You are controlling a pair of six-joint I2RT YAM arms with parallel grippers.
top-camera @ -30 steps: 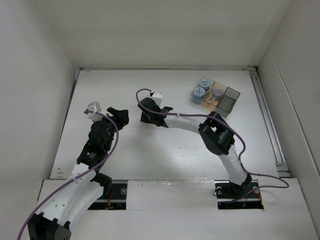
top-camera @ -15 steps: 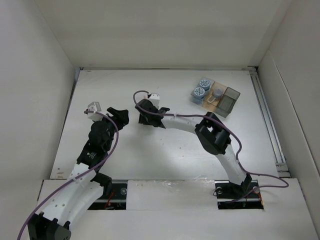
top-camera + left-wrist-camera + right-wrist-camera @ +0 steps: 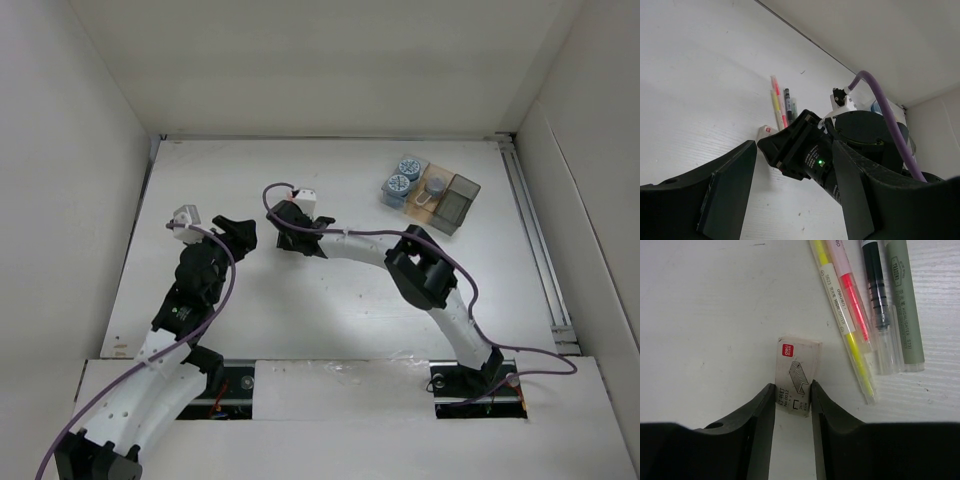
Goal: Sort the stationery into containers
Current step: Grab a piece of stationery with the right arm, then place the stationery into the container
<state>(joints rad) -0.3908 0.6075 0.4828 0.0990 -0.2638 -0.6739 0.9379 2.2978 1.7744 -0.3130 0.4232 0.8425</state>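
Lower centre of right wrist view: right gripper (image 3: 793, 390) clamped on white staple box (image 3: 799, 367). Yellow, pink, black and grey pens (image 3: 879, 295) lie upper right, just beside it. Left gripper (image 3: 237, 233) spread wide, holding nothing. Upper right of top view: tray (image 3: 460, 203) with two discs (image 3: 397, 184) inside.

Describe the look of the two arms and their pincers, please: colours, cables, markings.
The left arm and right arm have white shells and black joints. A purple cable loops along each. The left pincer and right pincer are matte black, with two flat fingers. A small green light shows on the right one.
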